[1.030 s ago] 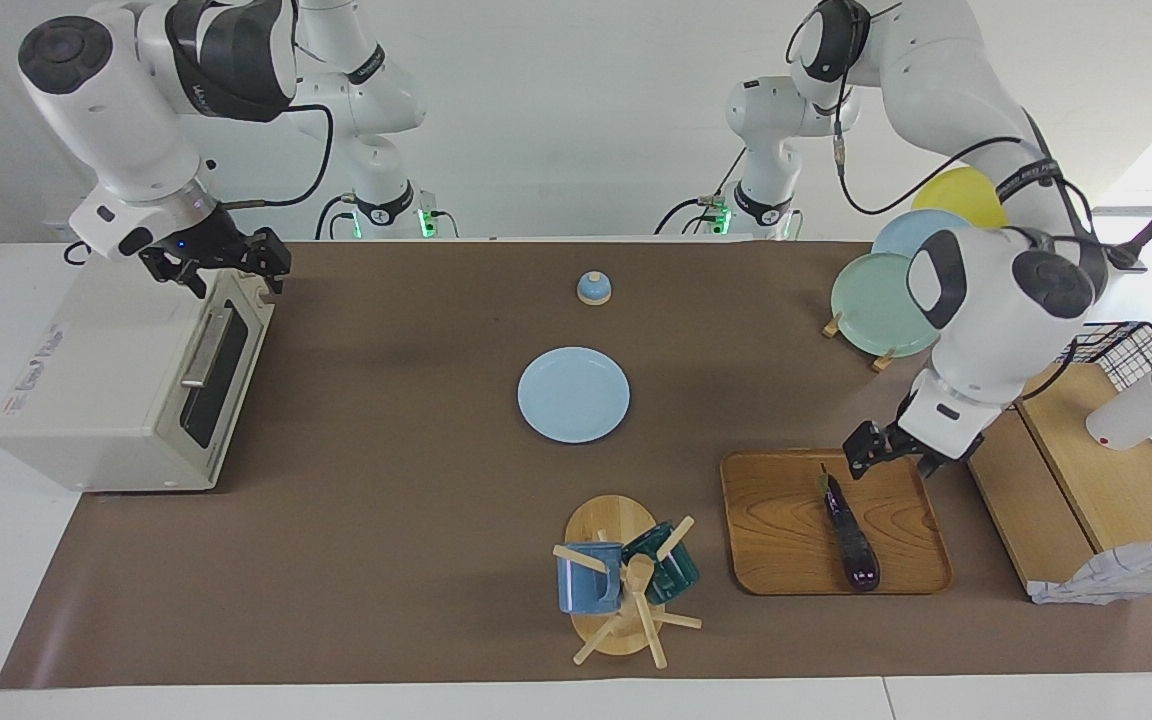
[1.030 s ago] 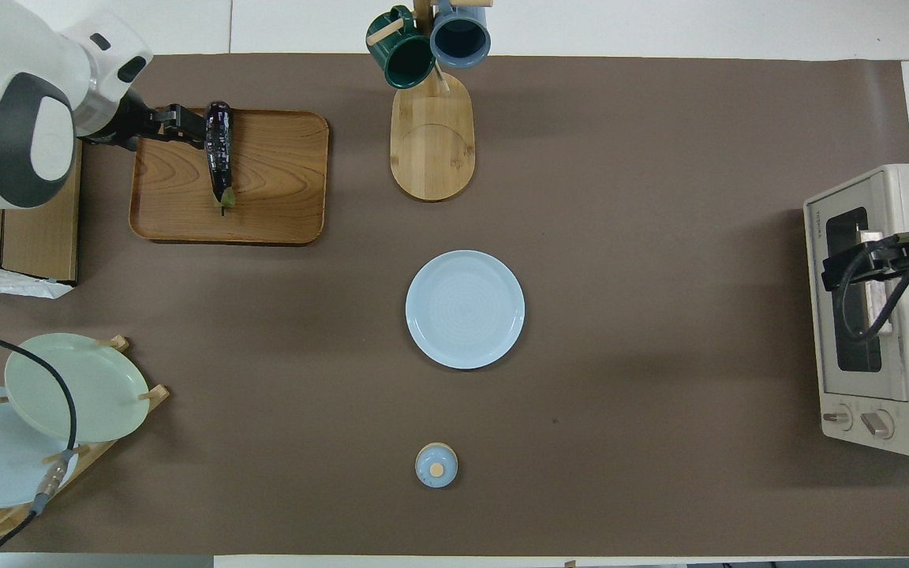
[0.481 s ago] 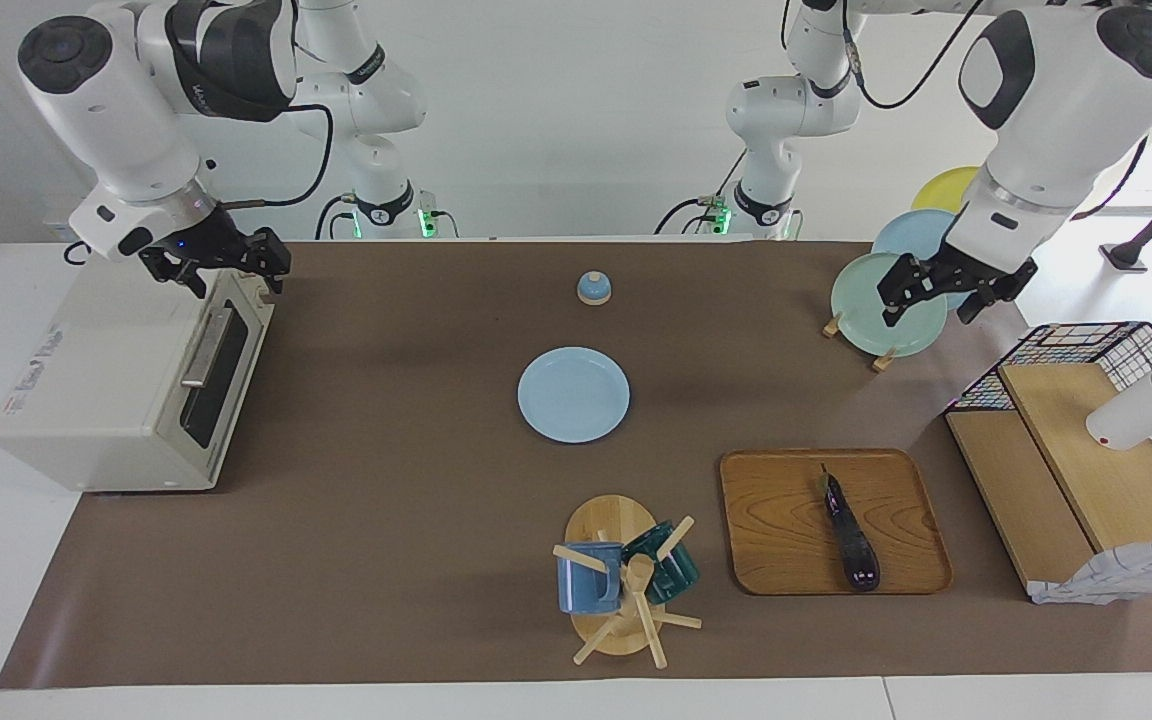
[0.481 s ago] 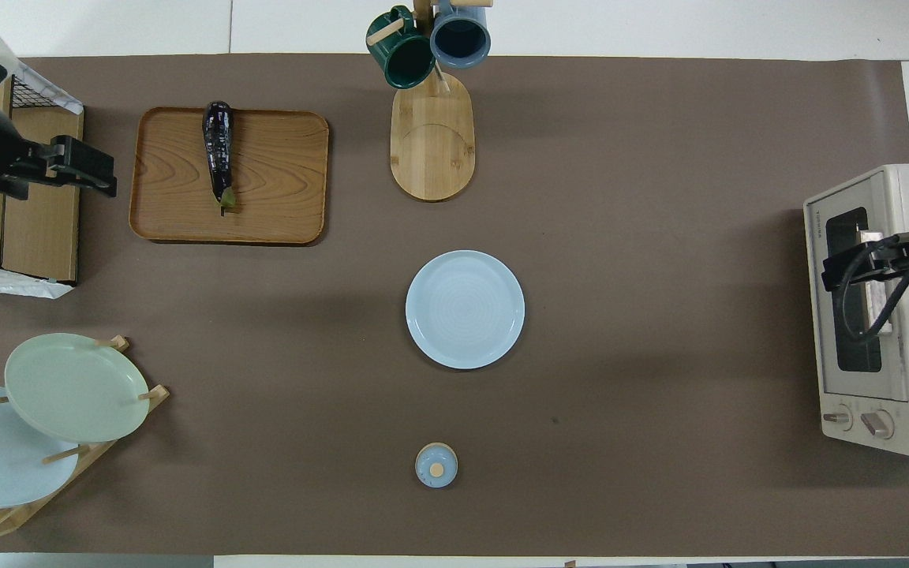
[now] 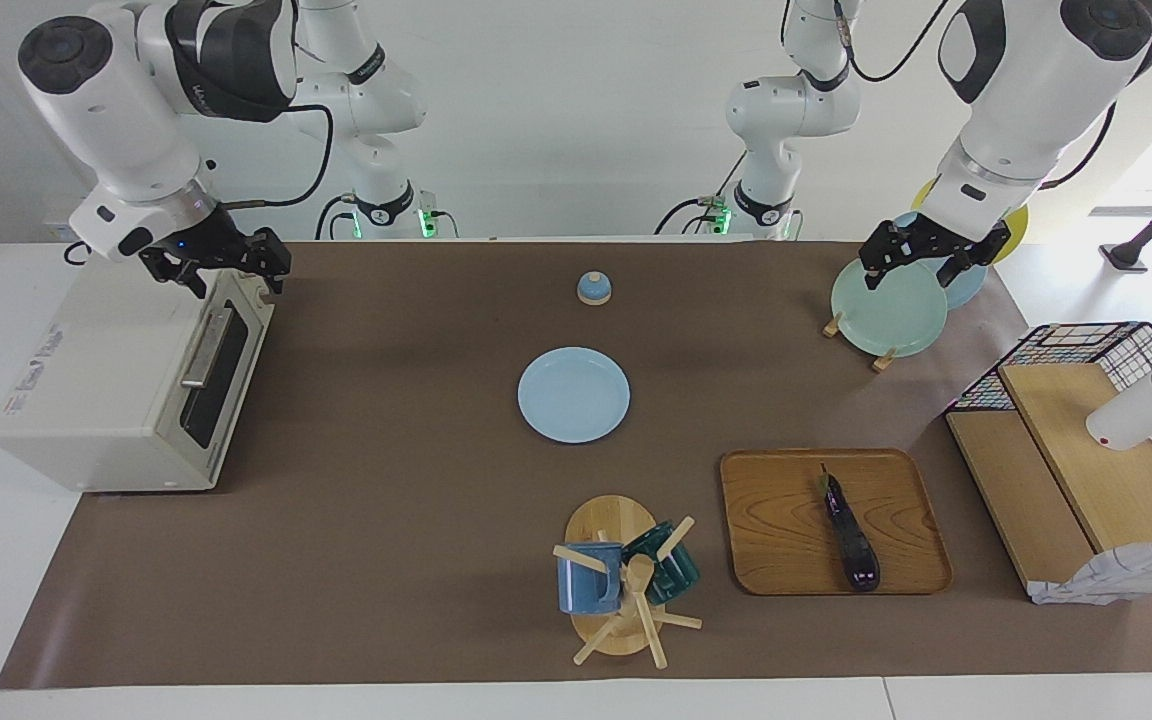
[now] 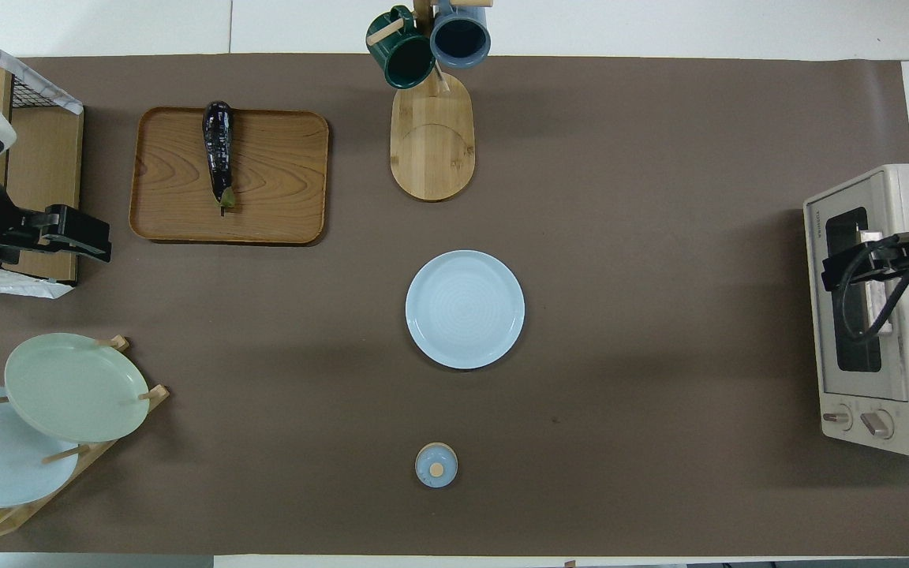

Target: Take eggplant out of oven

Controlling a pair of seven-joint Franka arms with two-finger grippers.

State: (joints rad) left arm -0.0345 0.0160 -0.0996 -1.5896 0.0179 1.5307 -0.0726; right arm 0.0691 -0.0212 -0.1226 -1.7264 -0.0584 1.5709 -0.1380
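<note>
1. The oven point(image 5: 126, 385) sat door shut under the right end effector point(image 5: 219, 262), whose fingers stood apart.
2. The wooden tray point(image 5: 786, 530) lay well apart from the left end effector point(image 5: 921, 263), fingers spread and empty.
3. The eggplant point(image 5: 851, 535) lay on the tray: probably light, firm, slippery; best gripped mid-body.

Tray point(image 5: 786, 520) — plate point(image 5: 573, 394) — 2 mugs point(image 5: 626, 575).
</note>
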